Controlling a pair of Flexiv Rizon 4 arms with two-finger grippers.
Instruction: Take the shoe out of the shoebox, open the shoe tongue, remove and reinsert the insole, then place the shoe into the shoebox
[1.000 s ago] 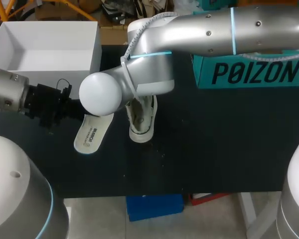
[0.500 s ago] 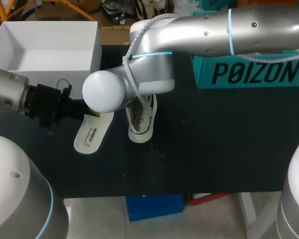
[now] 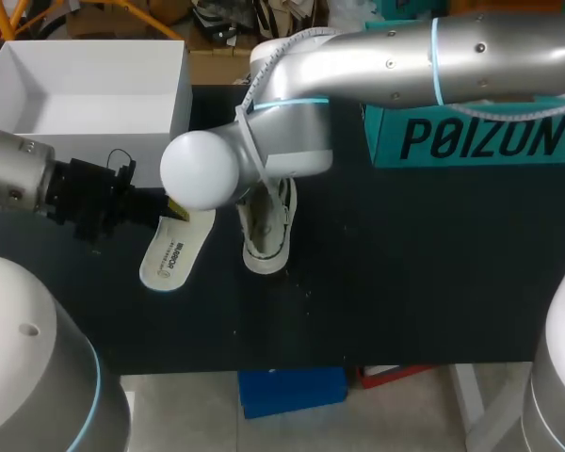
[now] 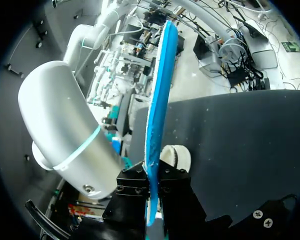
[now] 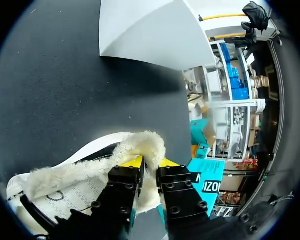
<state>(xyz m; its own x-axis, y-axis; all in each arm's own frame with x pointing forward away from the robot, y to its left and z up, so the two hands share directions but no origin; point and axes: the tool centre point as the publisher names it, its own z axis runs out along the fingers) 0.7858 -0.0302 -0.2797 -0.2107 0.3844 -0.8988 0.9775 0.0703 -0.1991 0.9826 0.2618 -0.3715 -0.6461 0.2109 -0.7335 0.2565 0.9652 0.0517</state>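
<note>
A white shoe [image 3: 266, 237] lies mid-table with its fleece lining showing. My right arm comes across from the right, and its wrist housing hides its gripper from the head camera. In the right wrist view my right gripper [image 5: 150, 163] stands slightly open at the shoe's fleecy tongue edge [image 5: 142, 144], a narrow gap showing between its yellow tips. My left gripper [image 4: 152, 182] is shut on the insole [image 4: 158, 100], seen edge-on as a blue strip. From above, the insole [image 3: 174, 250] lies white side up just left of the shoe. The white shoebox [image 3: 38, 71] stands open at the back left.
A teal box lid [image 3: 471, 137] stands at the back right and also shows beside my right gripper as the teal lid [image 5: 210, 180]. The shoebox wall [image 5: 150, 35] is ahead of the right gripper. Bare black table [image 3: 405, 273] lies to the shoe's right.
My right arm has shifted a little to the right and back, and its fingers have parted slightly. The shoe nudged slightly toward the front. My left arm and the insole have not moved.
</note>
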